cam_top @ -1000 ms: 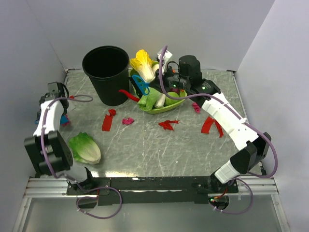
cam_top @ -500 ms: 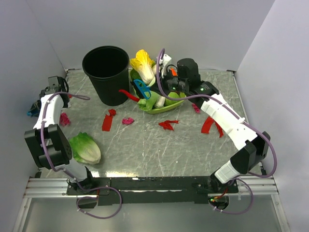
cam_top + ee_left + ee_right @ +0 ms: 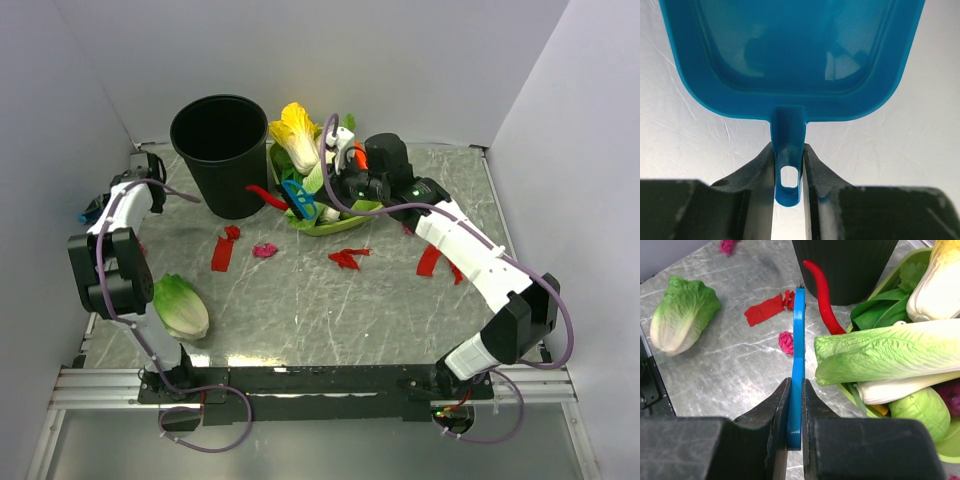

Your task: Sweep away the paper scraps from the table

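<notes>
left pincer (image 3: 788, 150) clamps dustpan (image 3: 790, 50) handle, pan cropped; right pincer (image 3: 795, 383) clamps blue tool (image 3: 799, 330), edge-on

The scene is enclosed on three sides by plain, matt white panels: a back wall (image 3: 330, 60), a left wall (image 3: 40, 120) and a right wall (image 3: 590, 150), which are joined at two upright corners. Between them a square table (image 3: 300, 310) is set, its grey-green top streaked with white veins. Its near edge is finished with a metal rail (image 3: 100, 388), and a smooth grey strip (image 3: 320, 450) is seen below that. Everything is lit softly and evenly; only faint shadows are cast.
</notes>
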You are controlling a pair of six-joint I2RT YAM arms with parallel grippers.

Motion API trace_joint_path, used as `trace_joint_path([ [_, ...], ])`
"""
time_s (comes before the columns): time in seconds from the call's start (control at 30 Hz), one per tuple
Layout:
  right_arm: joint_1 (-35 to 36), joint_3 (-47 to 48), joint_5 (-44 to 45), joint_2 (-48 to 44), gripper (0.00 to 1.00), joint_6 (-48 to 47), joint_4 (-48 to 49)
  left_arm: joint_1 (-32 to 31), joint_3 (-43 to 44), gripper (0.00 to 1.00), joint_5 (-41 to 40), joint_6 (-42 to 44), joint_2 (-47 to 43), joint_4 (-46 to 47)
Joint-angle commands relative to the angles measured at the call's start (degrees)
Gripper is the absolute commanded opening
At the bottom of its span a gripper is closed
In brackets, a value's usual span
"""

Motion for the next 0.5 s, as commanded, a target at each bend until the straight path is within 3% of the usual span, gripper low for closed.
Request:
trace_joint_path([
  [0.0, -0.34, -1.93, -0.04, -5.09, 0.0, -0.09, 2.77, -3.87, 3.64, 0.01, 0.53, -6.48, 0.51, -7.23],
  [0.17, -0.25, -3.07, 0.4, -5.71, 0.0, -0.44, 2.86, -8.98, 1.11, 0.01, 5.55, -16.07, -2.12, -15.24],
  [0.33, -0.34, -3.07, 0.84, -5.53, 0.0, -0.88, 2.86, -12.15, 5.22, 0.01, 20.48, -28.18, -5.1, -28.22],
  [0.47, -0.43, -3.25, 1.02, -5.35, 0.0, -0.97, 2.77, -11.36, 3.31, 0.01, 17.44, -27.43, -10.55, -27.47],
])
